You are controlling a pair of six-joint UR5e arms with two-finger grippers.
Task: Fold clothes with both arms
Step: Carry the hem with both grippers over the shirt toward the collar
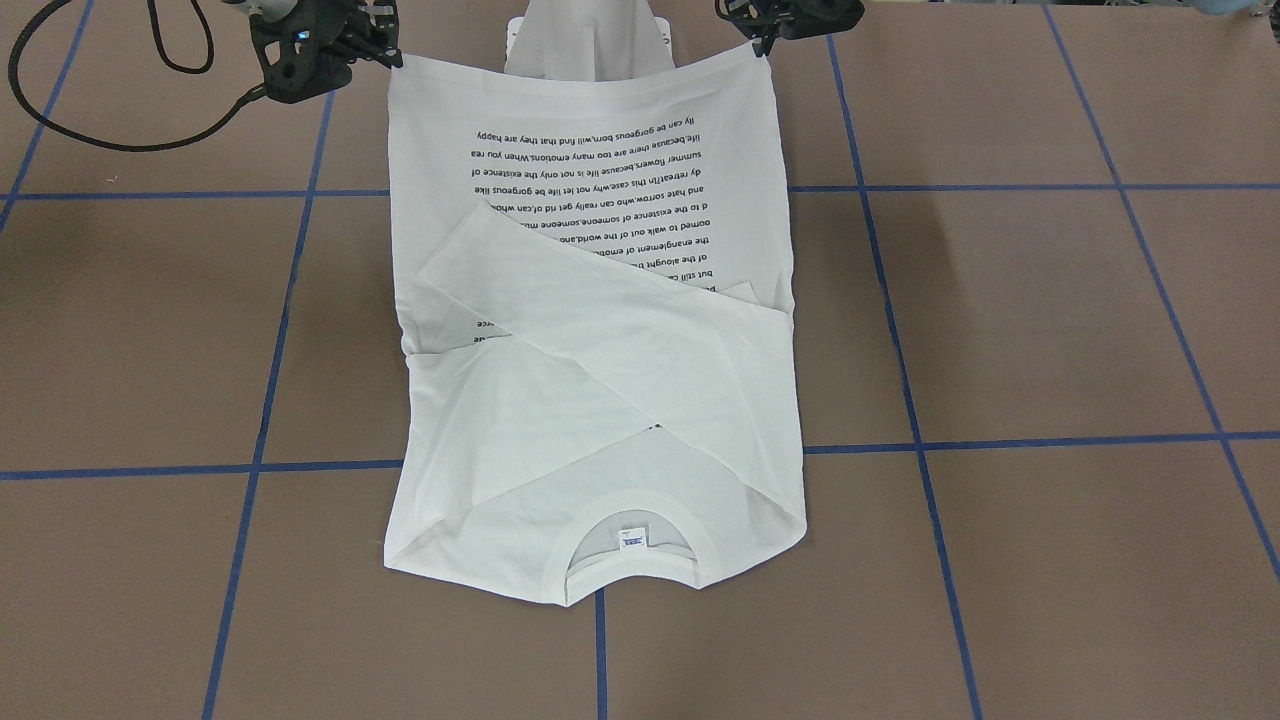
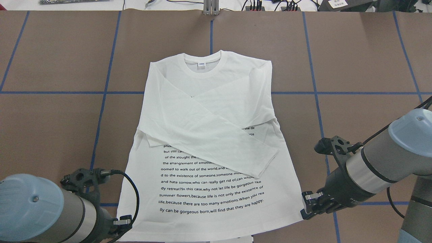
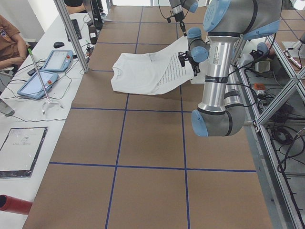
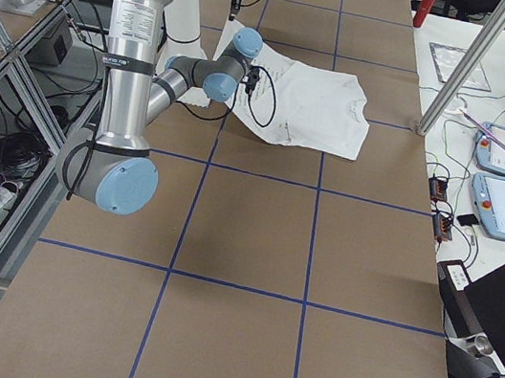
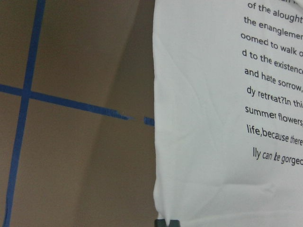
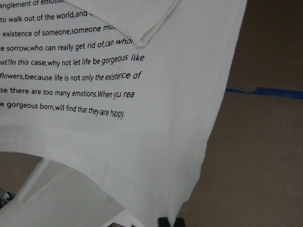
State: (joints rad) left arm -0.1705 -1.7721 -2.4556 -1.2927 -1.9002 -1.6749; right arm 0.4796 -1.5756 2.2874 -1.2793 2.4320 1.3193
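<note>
The white long-sleeved T-shirt (image 2: 209, 111) lies print side up on the brown table, collar (image 2: 202, 64) at the far side, both sleeves crossed over its chest. The black text block (image 2: 209, 189) fills its near half. My left gripper (image 2: 123, 224) is shut on the hem's left corner, and the pinch shows at the bottom edge of the left wrist view (image 5: 165, 222). My right gripper (image 2: 305, 209) is shut on the hem's right corner (image 6: 165, 221). The hem edge hangs raised off the table between the two grippers (image 1: 760, 42) (image 1: 395, 58), while the collar end rests flat.
Blue tape lines (image 2: 314, 91) grid the table. The white pedestal base (image 1: 590, 40) stands behind the raised hem. A black cable loop (image 1: 60, 120) lies by the right arm. Tablets (image 3: 45, 71) and a seated person (image 3: 9, 38) are at the operators' side.
</note>
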